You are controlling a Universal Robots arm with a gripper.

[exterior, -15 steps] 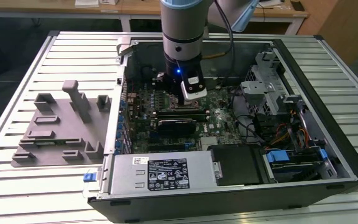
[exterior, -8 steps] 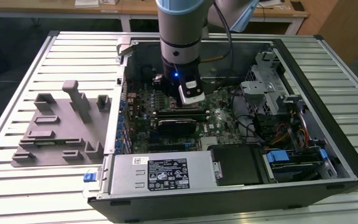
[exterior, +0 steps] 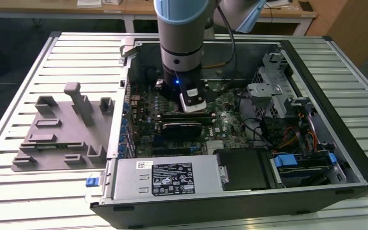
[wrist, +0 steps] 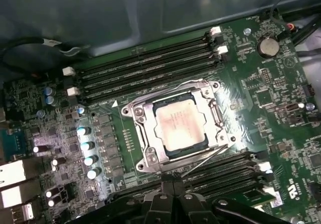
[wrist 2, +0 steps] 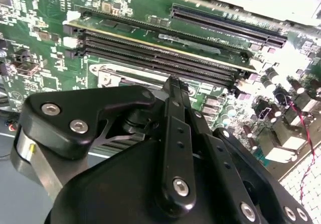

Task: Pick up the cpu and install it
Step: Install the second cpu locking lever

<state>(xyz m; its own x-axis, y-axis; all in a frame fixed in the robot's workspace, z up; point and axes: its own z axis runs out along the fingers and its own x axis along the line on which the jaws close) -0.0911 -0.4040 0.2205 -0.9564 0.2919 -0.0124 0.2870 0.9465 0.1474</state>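
Colours inside the open computer case

The motherboard (wrist: 125, 148) is showing deep green, speckled with tiny pale markings, and the cpu (wrist: 179, 125) is gleaming pale silver-beige inside a bright silver metal socket frame (wrist: 150, 161). Black memory slots (wrist: 145, 71) are running in parallel stripes with white end clips. The tool (wrist 2: 173, 133) is showing matte black with silver screw heads. In the exterior view the arm (exterior: 180, 28) is shining silver with a light blue cap, the fixture block (exterior: 59, 129) is sitting plain grey, the table (exterior: 17, 191) is showing pale ribbed grey, and the case (exterior: 356, 158) is looking black with blue tabs.
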